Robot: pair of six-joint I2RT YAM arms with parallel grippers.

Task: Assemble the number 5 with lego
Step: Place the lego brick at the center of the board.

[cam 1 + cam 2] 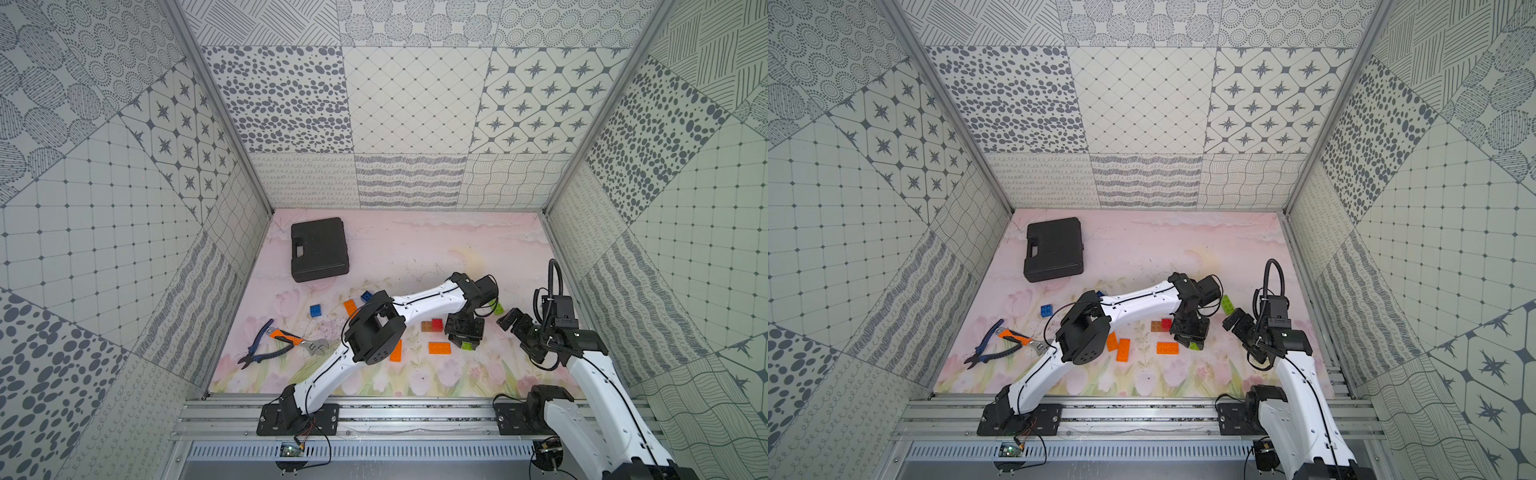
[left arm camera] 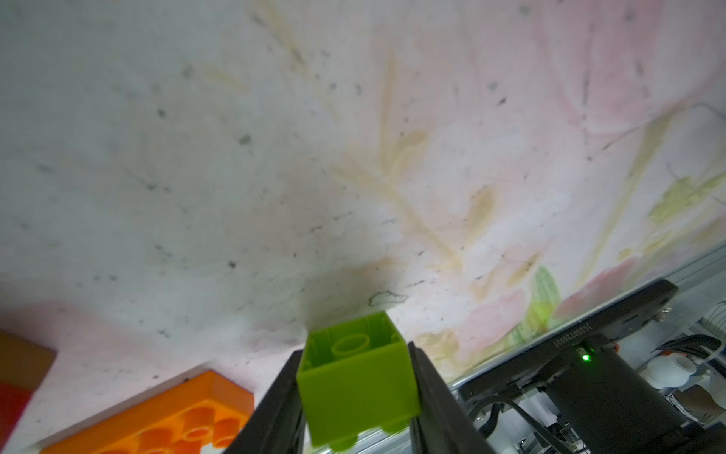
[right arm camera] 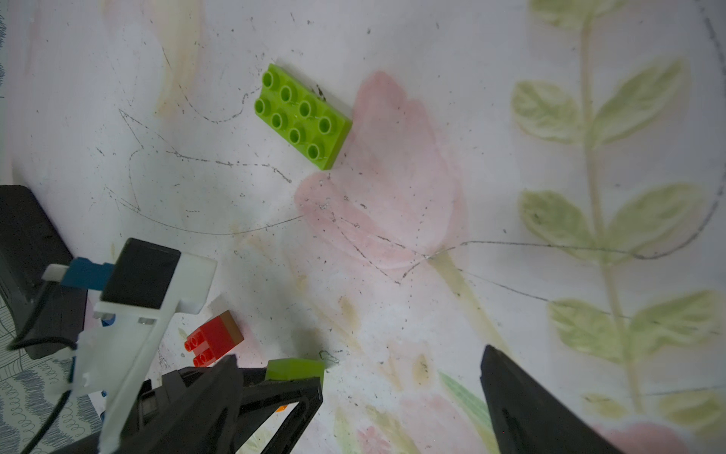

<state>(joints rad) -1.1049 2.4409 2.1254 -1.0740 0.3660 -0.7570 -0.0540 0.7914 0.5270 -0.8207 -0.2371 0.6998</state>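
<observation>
My left gripper (image 1: 466,341) (image 2: 355,353) points down near the mat, shut on a green square lego brick (image 2: 355,385) (image 1: 468,345) (image 1: 1195,345) held with its hollow underside showing. Right beside it lies an orange oblong (image 1: 439,348) (image 2: 165,416). A red square joined to a brown oblong (image 1: 432,325) (image 3: 212,340) sits just behind. A green oblong (image 1: 498,308) (image 3: 302,116) lies studs up between the two arms. Three more orange oblongs (image 1: 396,350) (image 1: 350,307) and two blue squares (image 1: 315,311) (image 1: 366,296) lie further left. My right gripper (image 1: 510,320) (image 3: 359,353) hovers open and holds nothing, to the right of the left gripper.
A shut black case (image 1: 319,249) lies at the back left. An orange-handled wrench (image 1: 297,338) and blue-handled pliers (image 1: 259,343) lie at the front left. Patterned walls enclose the mat on three sides, with a metal rail (image 1: 415,409) along the front.
</observation>
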